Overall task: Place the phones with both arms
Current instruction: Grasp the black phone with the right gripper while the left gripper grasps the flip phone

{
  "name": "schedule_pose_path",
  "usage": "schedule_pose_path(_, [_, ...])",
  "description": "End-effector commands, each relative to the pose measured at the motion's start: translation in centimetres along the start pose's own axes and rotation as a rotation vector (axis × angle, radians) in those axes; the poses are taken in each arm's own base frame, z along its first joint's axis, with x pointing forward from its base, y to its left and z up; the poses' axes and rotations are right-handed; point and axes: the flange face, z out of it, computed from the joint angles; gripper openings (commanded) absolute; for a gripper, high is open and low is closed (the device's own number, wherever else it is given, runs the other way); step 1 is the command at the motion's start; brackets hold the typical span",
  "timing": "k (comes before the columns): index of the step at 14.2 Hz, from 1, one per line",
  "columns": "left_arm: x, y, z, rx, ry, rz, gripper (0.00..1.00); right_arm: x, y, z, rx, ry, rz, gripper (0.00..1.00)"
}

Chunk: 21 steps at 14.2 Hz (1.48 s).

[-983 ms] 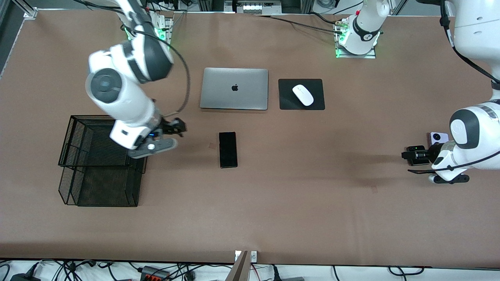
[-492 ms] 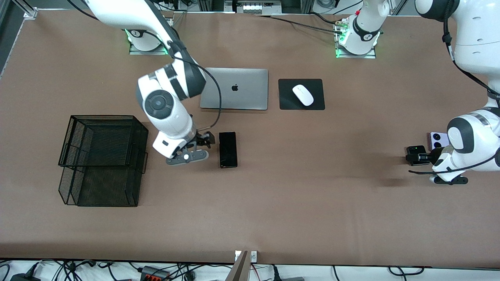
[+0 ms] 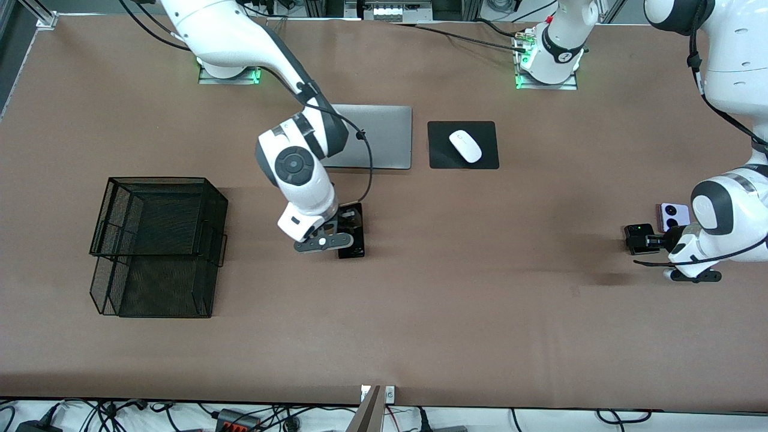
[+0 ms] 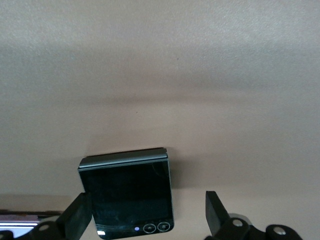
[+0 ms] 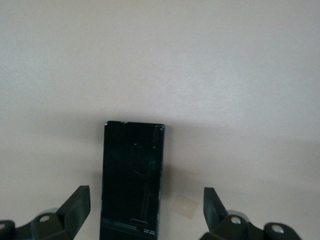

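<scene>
I see the slim phone [image 3: 351,231] lying flat on the tabletop [image 3: 456,312], nearer the front camera than the laptop [image 3: 384,144]. My right hand [image 3: 343,225] hangs well above it. In the right wrist view the phone [image 5: 132,177] lies between the two spread fingers [image 5: 75,207], closer to one of them, and neither finger touches it. A small pale square patch [image 5: 182,206] sits on the tabletop just beside the phone.

At the left arm's end of the tabletop lies the black folded phone [image 3: 637,231], with the lilac phone [image 3: 674,215] just beside it, a little farther from the front camera. My left hand [image 3: 651,241] is low over the black folded phone. In the left wrist view that phone [image 4: 127,197] lies between the spread fingers [image 4: 215,212], close against one finger, with open tabletop between it and the other; I can't tell whether that near finger touches it. Nothing is gripped by either hand.

Beside the laptop, toward the left arm's end, a white mouse [image 3: 465,146] rests on a black pad [image 3: 486,157]. Toward the right arm's end of the tabletop stands a black wire-mesh tray [image 3: 157,243] of two tiers, well apart from the slim phone. The right arm's forearm covers one corner of the laptop in the front view.
</scene>
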Motion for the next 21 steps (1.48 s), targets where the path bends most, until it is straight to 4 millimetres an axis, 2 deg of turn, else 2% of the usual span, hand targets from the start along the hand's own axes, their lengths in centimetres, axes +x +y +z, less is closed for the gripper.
schedule_pose_path(1, [-0.4,-0.9,0.6,0.007,-0.007,0.011,1.00,0.6,-0.1,0.0,0.007,0.009,0.021,1.00])
schedule_pose_path(4, [-0.5,-1.4,0.7,0.005,-0.008,0.005,1.00,0.3,-0.3,1.1,0.001,-0.002,0.023,1.00])
schedule_pose_path(7, [-0.6,-1.4,1.0,0.003,-0.011,0.023,1.00,-0.3,-0.8,3.2,-0.002,-0.009,0.018,1.00])
schedule_pose_path(9, [-0.5,-1.3,1.1,0.003,-0.011,0.024,1.00,-1.2,-2.6,4.7,0.007,0.009,0.028,1.00])
schedule_pose_path(12, [-0.5,-1.2,1.6,0.006,-0.012,0.027,1.00,-1.6,-3.3,6.3,0.018,0.029,0.064,1.00])
schedule_pose_path(13, [-0.6,-1.3,1.7,0.006,-0.012,0.027,1.00,-2.3,-4.3,6.8,0.015,0.022,0.047,1.00])
schedule_pose_path(20, [-0.8,-1.3,2.5,0.010,-0.002,0.043,1.00,-2.1,-3.7,6.5,-0.026,0.028,0.003,1.00])
schedule_pose_path(21, [-0.8,-1.3,2.4,0.011,0.000,0.056,0.95,-2.3,-3.6,6.6,-0.049,0.014,-0.011,1.00])
